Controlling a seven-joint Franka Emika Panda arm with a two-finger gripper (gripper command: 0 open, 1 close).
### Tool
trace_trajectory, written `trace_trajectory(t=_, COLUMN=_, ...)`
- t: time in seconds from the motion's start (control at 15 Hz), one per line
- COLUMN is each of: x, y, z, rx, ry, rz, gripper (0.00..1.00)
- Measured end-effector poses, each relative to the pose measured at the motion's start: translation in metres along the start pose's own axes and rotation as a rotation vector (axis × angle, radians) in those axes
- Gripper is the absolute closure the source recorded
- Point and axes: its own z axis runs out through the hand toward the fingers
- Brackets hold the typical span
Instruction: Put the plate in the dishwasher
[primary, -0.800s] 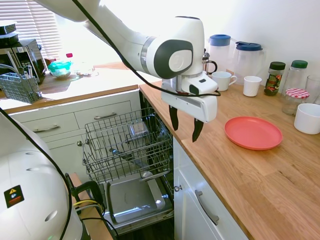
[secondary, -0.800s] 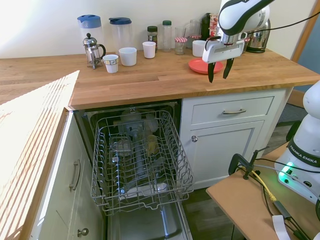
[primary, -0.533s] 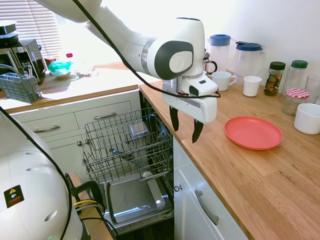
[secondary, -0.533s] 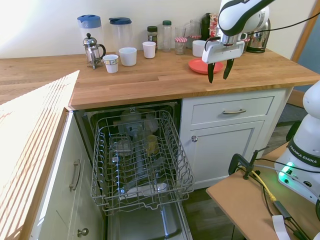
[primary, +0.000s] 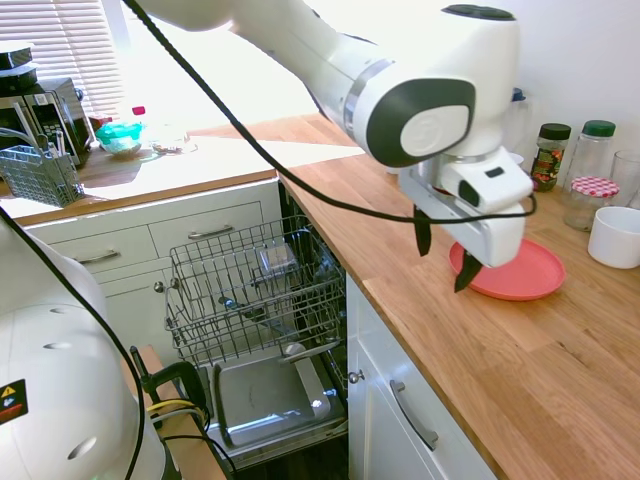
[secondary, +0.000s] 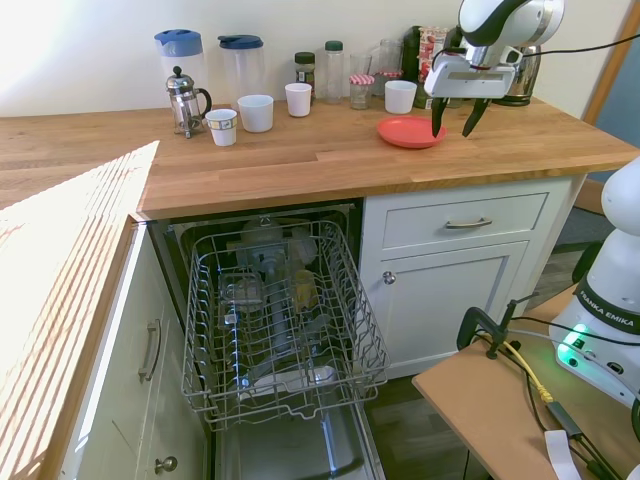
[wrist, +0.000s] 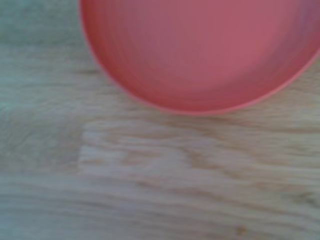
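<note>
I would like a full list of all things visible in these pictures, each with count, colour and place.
plate: 1, coral red, flat on the worktop, beside the gripper
dishwasher: 1, open, grey wire rack pulled out, below the worktop
jugs: 2, clear with blue lids, by the wall
French press: 1, glass and metal, worktop
white cups: 4, worktop
jars: several, back of the worktop
cutlery basket: 1, grey wire, far counter
gripper: 1, open, over the plate's edge

A kitchen with a plain pale wall (secondary: 120, 60); an L-shaped wooden table (secondary: 300, 155) over white cabinets (secondary: 470, 270) with metal handles; strong sunlight falls across the wood; window blinds (primary: 60, 40) hang at the far corner; the floor (secondary: 440, 440) is dark.
</note>
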Motion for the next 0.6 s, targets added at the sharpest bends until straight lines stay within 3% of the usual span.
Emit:
trace_trajectory(t=0.33, x=0.06, y=-0.018, z=0.008, rx=0.131, ry=0.011, rz=0.081, gripper=0.0)
trace_trajectory(t=0.6, x=0.092, y=-0.031, z=0.03, rx=0.125, ry=0.001, rz=0.128, gripper=0.0)
